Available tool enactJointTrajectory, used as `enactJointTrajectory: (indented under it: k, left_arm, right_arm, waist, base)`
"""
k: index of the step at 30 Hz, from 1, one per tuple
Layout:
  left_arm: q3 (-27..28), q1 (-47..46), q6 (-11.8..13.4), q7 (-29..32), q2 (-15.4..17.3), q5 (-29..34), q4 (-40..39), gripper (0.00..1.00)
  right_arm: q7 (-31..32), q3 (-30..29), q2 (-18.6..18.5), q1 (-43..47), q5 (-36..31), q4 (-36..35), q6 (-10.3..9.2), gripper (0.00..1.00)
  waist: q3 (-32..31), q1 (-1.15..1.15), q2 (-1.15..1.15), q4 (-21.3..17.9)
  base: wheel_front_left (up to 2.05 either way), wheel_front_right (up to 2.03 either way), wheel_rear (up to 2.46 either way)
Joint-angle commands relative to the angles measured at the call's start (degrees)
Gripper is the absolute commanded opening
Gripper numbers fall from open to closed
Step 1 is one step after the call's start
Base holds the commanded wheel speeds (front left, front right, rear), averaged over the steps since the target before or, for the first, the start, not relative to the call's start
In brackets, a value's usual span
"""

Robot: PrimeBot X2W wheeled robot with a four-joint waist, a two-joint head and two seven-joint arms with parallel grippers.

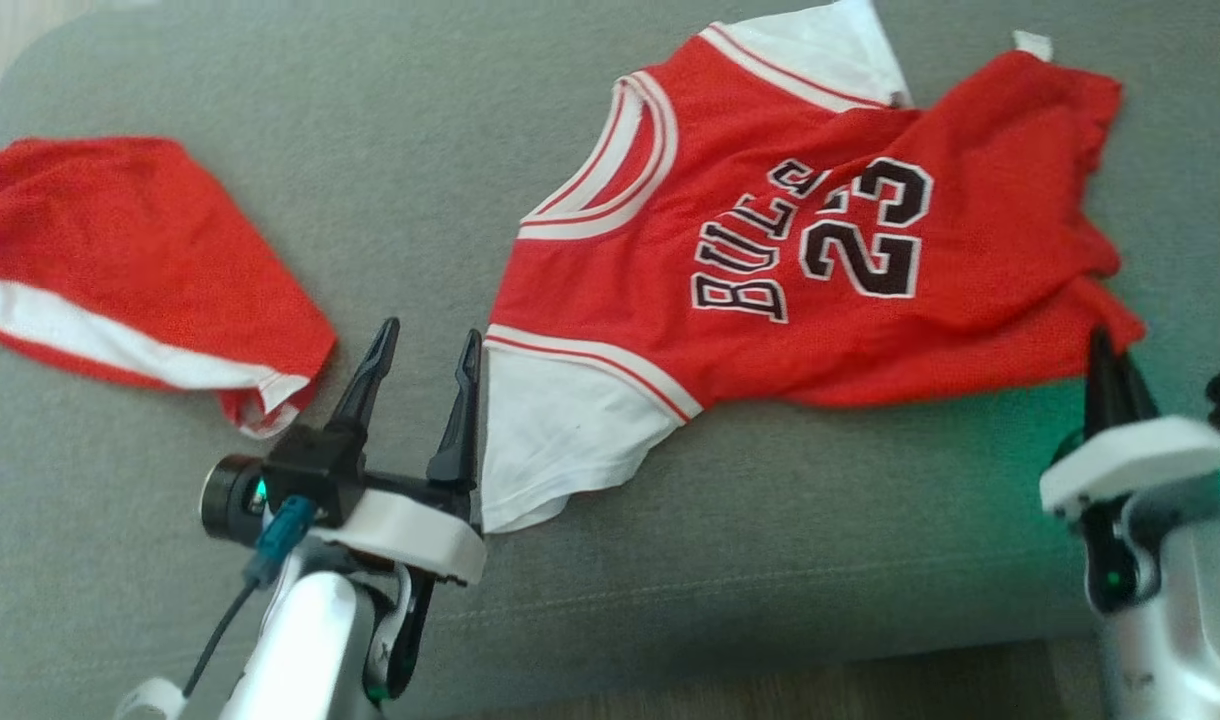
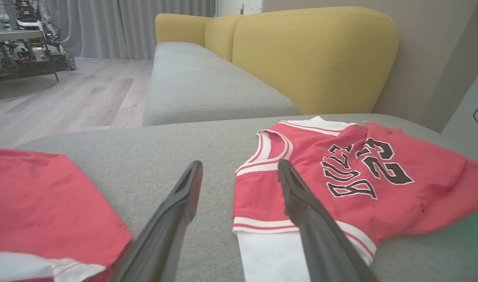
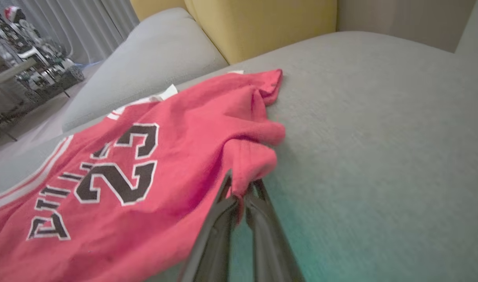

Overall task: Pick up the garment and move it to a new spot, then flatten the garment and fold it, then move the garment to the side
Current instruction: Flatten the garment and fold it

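So the big grey fabric sofa cushion [image 1: 670, 560] is the work surface. The red Bulls 23 jersey with white sleeves and trim [image 1: 770, 250] lies rumpled across its middle-right, print side up, with the hem end bunched toward the right. A second red garment with a white band [image 1: 120, 260] sits well apart on the left, so I'd leave that one alone.

The right gripper [image 3: 241, 188] is pinched closed on a bunched corner of the jersey's hem. It looks like a thin bite, so I'd lift slowly and check that the fabric comes with it. The left gripper [image 1: 428, 335] hangs wide open, holding nothing, just beside the white sleeve [image 1: 560, 430].

My take: get the left one onto that sleeve or shoulder edge before moving. That way the shirt travels stretched between two points instead of dangling in a wad.
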Motion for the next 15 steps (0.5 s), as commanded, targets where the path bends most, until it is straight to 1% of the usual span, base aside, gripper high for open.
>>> enactJointTrajectory:
  k: [1, 4, 6, 9, 11, 12, 13, 15]
  left_arm:
    - [2.1, 0.0, 0.2, -0.3, 0.2, -0.2, -1.6, 1.00]
    - [1.9, 0.1, 0.3, -0.3, 0.2, -0.3, -1.4, 1.00]
    - [1.8, 0.1, 0.3, -0.3, 0.2, -0.4, -1.4, 1.00]
    - [1.5, -0.1, 0.3, -0.3, 0.2, -0.5, -1.2, 1.00]
    - [1.5, -0.1, 0.3, -0.3, 0.2, -0.5, -1.1, 1.00]
    - [1.6, -0.2, 0.2, -0.3, 0.2, -0.5, -1.0, 1.00]
    - [1.5, -0.2, 0.1, -0.3, 0.2, -0.5, -0.9, 1.00]
    - [1.2, -0.3, -0.2, -0.3, 0.2, -0.5, -0.5, 1.00]
  right_arm:
    - [2.3, 1.9, 0.1, 2.0, 0.6, -4.0, -0.02, 0.00]
    - [7.0, 1.0, 0.1, 6.7, 1.0, -7.1, -0.02, 0.00]
    - [9.6, -0.2, 0.1, 9.4, -0.1, -8.3, -0.02, 0.00]
    - [11.6, -2.9, 0.1, 12.1, -3.1, -10.2, -0.02, 0.00]
    - [11.6, -4.3, 0.1, 12.7, -4.4, -11.3, -0.02, 0.00]
    - [11.1, -4.8, 0.1, 12.7, -5.2, -11.7, -0.02, 0.11]
    - [10.7, -5.2, 0.1, 12.6, -5.9, -11.9, -0.02, 1.00]
    - [9.4, -4.6, 0.1, 12.1, -6.6, -12.2, -0.02, 1.00]
  waist:
    - [-0.9, 0.00, 0.00, -1.4]
    - [-1.0, 0.00, 0.00, -1.9]
    - [-1.0, 0.00, 0.00, -2.1]
    - [-1.0, 0.00, 0.00, -2.1]
    - [-1.0, 0.00, 0.00, -2.2]
    - [-1.0, 0.00, 0.00, -2.2]
    - [-0.9, 0.00, 0.00, -2.2]
    - [-1.0, 0.00, 0.00, -2.0]
  base:
    - [0.00, 0.00, 0.00]
    - [0.00, 0.00, 0.00]
    - [0.00, 0.00, 0.00]
    - [0.00, 0.00, 0.00]
    - [0.00, 0.00, 0.00]
    - [0.00, 0.00, 0.00]
    - [0.00, 0.00, 0.00]
    - [0.00, 0.00, 0.00]
